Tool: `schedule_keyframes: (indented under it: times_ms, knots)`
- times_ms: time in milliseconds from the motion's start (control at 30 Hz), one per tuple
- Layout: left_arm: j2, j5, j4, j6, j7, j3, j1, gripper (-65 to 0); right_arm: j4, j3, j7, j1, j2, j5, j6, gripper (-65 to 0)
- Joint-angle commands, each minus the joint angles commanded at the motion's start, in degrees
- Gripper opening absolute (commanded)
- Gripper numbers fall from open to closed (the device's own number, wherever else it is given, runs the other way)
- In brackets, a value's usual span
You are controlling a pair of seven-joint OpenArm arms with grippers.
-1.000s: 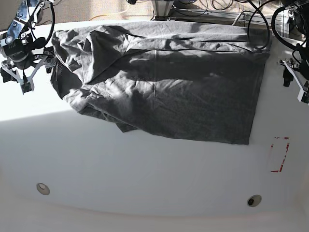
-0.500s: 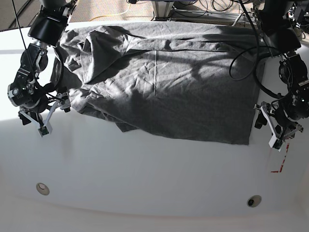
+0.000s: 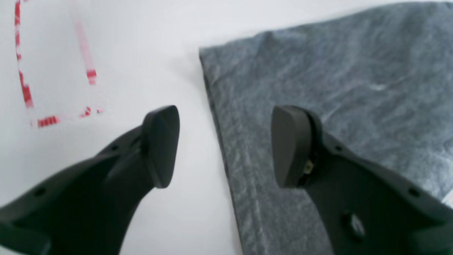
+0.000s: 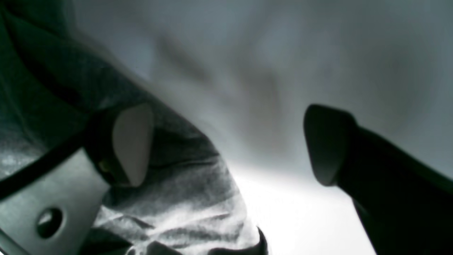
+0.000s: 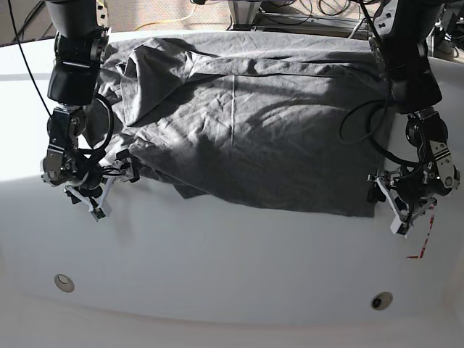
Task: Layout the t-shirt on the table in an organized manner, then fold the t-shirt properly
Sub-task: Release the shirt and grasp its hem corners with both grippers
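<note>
The dark grey t-shirt [image 5: 254, 123] lies spread on the white table [image 5: 232, 275], bunched and folded over at its left side. My left gripper [image 5: 384, 206] is open at the shirt's front right corner. In the left wrist view [image 3: 226, 147] the shirt's edge [image 3: 318, 81] runs between the open fingers, one over cloth and one over bare table. My right gripper [image 5: 114, 187] is open at the shirt's crumpled left edge. In the right wrist view [image 4: 230, 145] one finger is over the wrinkled cloth [image 4: 184, 202], the other over bare table. Neither holds anything.
A red-tape rectangle [image 5: 424, 232] marks the table right of the left gripper; it also shows in the left wrist view [image 3: 24, 81]. Two round grommet holes [image 5: 64, 282] [image 5: 381, 300] sit near the front edge. Cables and equipment stand behind the table's back edge.
Both arms have swung forward and down from the table's far sides. The left gripper has reached the shirt's front right corner and the right gripper the crumpled left edge. The shirt has not moved.
</note>
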Motion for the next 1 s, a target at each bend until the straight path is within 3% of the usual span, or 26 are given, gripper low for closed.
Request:
schedule_keyframes:
  times_ms: [267,567,733,767,900,1000]
  knots:
    - [-0.18,0.09,-5.19,0.00,-3.34,0.00,0.35,-26.5,-0.62,0.18,1.41,-2.81,-0.53,-0.09,0.00,0.0]
    - [-0.18,0.09,-5.71,0.00,-3.34,-0.09,0.44,-26.5,-0.53,0.26,1.58,-6.15,-0.62,0.44,0.00,-16.8]
    - [-0.18,0.09,-5.71,0.00,-3.34,-0.09,0.44,-26.5,-0.53,0.26,1.67,-6.77,-0.70,0.44,0.00,-33.9]
    - [-0.18,0.09,-5.71,0.00,-3.34,-0.09,0.44,-26.5,-0.53,0.26,1.67,-6.86,-0.70,0.44,0.00,-42.2]
    - [-0.09,0.00,-5.71,0.00,-3.34,-0.09,0.44,-26.5,-0.53,0.26,1.67,-6.86,-0.70,0.44,0.00,-63.4]
    - [0.00,0.00,-5.71,0.00,-3.43,-0.09,0.18,-26.5,-0.09,0.26,1.67,-6.86,-0.44,0.44,0.00,-64.2]
